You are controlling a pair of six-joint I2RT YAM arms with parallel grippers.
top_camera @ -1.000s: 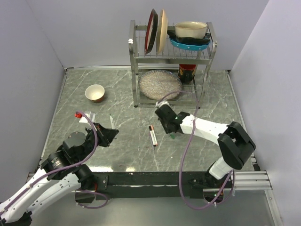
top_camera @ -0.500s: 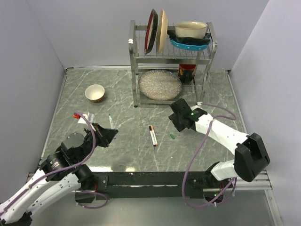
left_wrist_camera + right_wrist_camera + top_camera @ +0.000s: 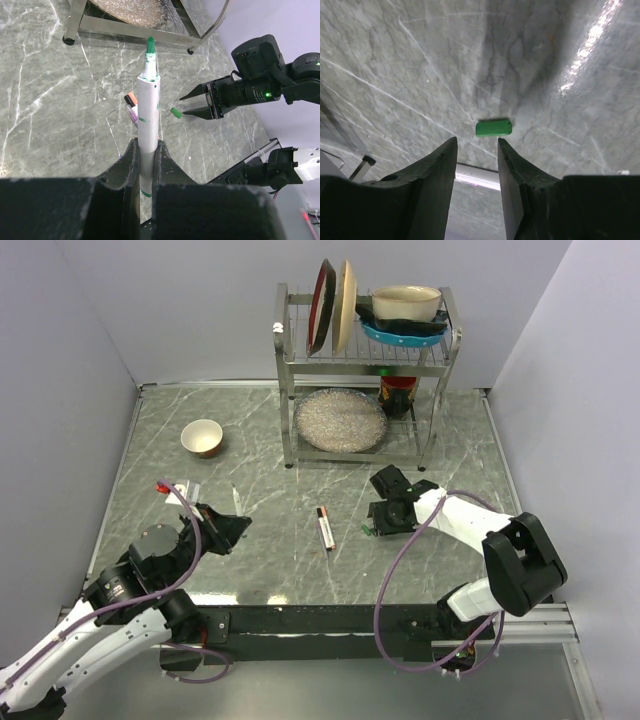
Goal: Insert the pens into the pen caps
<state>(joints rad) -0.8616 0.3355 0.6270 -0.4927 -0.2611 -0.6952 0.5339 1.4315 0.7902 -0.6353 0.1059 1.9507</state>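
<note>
Right gripper (image 3: 476, 142) is hanging part-open and empty, with the stubby green plastic pen cap (image 3: 493, 128) lying sideways just beyond its tips on the grey marble tabletop (image 3: 395, 50) | step: it should be centring over the cap, gripping across the barrel and keeping the mouth clear | left gripper (image 3: 146, 150) is clamping the slim white green-tipped marker pen (image 3: 148, 95), nib outward | second slim white pen (image 3: 324, 526) is lying mid-tabletop

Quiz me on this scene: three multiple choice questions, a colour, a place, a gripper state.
1. Tip of the pen in the left gripper: A red; B green; C black.
2. The green cap lies: A on that pen; B on the table ahead of the right gripper; C in the left gripper.
3. The right gripper is: A open, empty; B shut on the green cap; C shut on a pen.
1 B, its tip shows green; 2 B, it lies loose there; 3 A, fingers apart, nothing between.
</note>
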